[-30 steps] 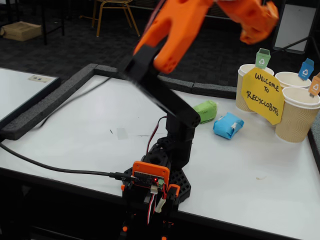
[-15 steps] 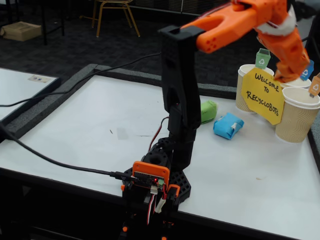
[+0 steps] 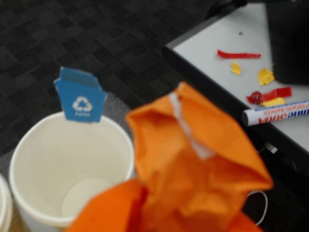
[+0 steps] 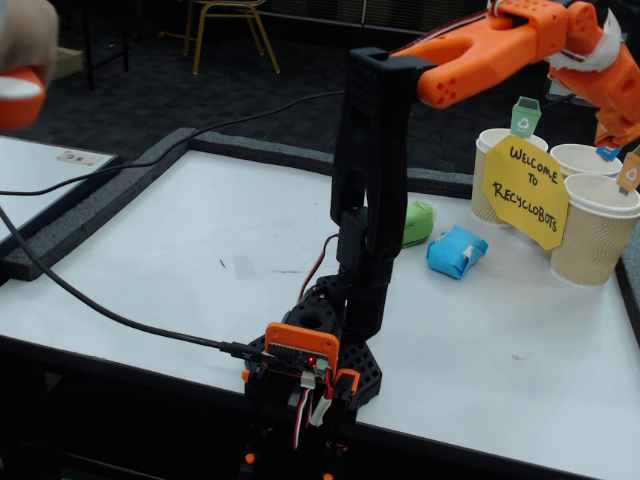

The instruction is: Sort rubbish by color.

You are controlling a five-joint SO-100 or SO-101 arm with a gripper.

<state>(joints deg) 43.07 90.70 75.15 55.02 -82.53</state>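
The orange rubbish (image 3: 193,164), a crumpled lump with a strip of white tape, fills the front of the wrist view, and my gripper (image 3: 159,212) is shut on it. It hangs just right of the rim of the blue-tagged paper cup (image 3: 67,169), which looks empty. In the fixed view my gripper (image 4: 615,125) is raised over the cups at the far right. The green rubbish (image 4: 415,222) and the blue rubbish (image 4: 457,250) lie side by side on the white table (image 4: 200,260), behind the arm's upright link.
Three ribbed cups stand at the right: green-tagged (image 4: 493,160), blue-tagged (image 4: 583,158), orange-tagged (image 4: 598,230), with the yellow sign (image 4: 527,190) in front. A person's hand with an orange object (image 4: 20,60) shows at top left. A marker (image 3: 277,113) and scraps lie on a neighbouring table.
The arm has swung from the upper middle to the right, and the gripper has moved further right past the sign to the cups. A hand has entered at top left.
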